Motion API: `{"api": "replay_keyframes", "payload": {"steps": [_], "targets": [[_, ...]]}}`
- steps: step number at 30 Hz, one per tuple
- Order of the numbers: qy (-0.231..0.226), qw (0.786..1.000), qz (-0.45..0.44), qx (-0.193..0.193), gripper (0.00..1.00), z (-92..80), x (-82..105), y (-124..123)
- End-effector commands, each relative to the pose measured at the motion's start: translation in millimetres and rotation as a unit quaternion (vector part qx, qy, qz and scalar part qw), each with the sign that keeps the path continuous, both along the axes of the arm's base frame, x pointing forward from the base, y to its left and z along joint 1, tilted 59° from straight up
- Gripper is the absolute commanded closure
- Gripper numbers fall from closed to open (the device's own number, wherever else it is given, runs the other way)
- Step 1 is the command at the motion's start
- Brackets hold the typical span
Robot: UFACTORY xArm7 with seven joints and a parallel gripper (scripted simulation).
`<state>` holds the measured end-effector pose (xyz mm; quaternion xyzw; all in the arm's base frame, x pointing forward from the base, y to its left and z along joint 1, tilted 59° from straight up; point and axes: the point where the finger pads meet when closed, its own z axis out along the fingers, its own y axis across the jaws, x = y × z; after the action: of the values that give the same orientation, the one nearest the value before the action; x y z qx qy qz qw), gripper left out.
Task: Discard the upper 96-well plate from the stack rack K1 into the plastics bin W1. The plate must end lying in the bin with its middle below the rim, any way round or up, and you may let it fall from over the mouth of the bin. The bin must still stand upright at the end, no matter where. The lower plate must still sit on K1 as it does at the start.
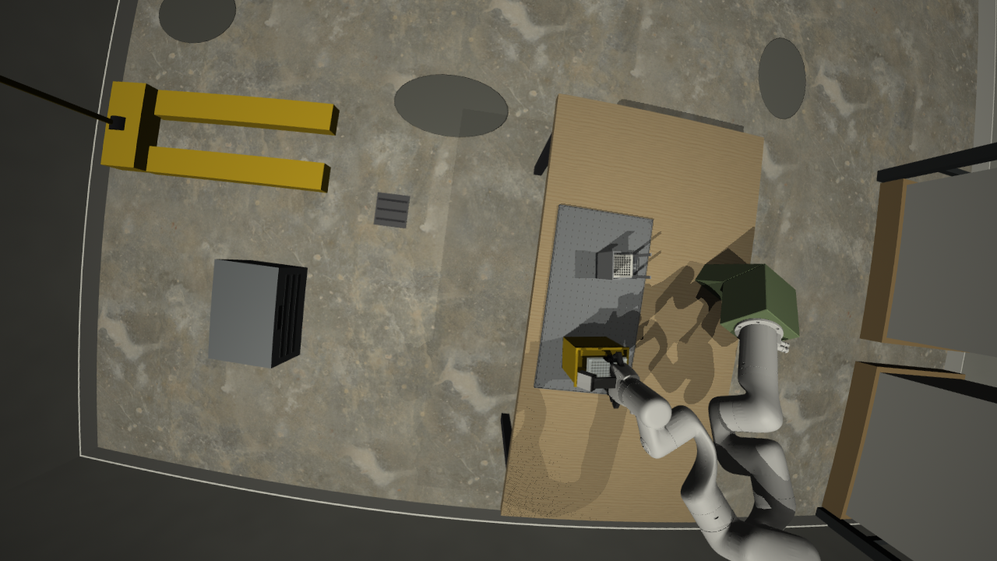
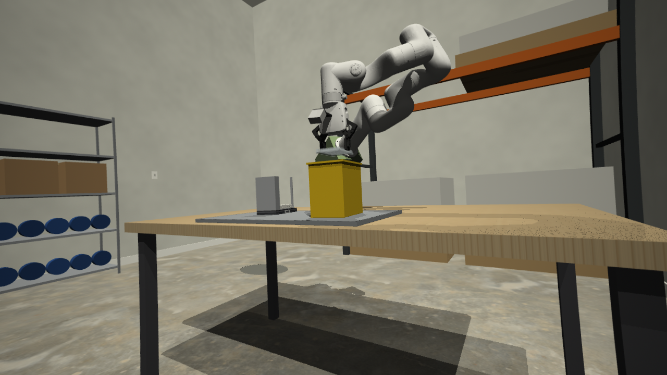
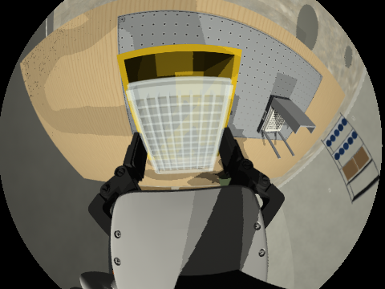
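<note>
My gripper (image 3: 182, 139) is shut on a clear 96-well plate (image 3: 179, 121) and holds it flat a little above the open mouth of the yellow bin W1 (image 3: 179, 67). In the side view the plate (image 2: 333, 151) hangs just over the bin's rim (image 2: 334, 188). From above, the plate (image 1: 598, 365) lies over the bin's opening (image 1: 592, 359). The grey stack rack K1 (image 1: 617, 262) stands further along the grey mat with the other well plate (image 1: 624, 263) on it; it also shows in the wrist view (image 3: 281, 120) and in the side view (image 2: 274, 196).
The grey perforated mat (image 1: 592, 293) lies on a wooden table (image 1: 627, 313). The arm's green base (image 1: 756, 296) stands at the table's right edge. A shelf with boxes and blue items (image 2: 51, 200) stands by the far left wall.
</note>
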<state>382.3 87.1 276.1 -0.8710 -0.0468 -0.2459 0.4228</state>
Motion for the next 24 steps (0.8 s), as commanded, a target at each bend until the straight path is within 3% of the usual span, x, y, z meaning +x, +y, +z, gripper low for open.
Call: {"api": "replay_keyframes", "payload": {"steps": [1, 24], "targets": [[-0.001, 1.000, -0.001, 0.000, 1.00, -3.0, 3.4, 4.1], [-0.001, 1.000, -0.001, 0.000, 1.00, -4.2, 4.3, 5.7]]}}
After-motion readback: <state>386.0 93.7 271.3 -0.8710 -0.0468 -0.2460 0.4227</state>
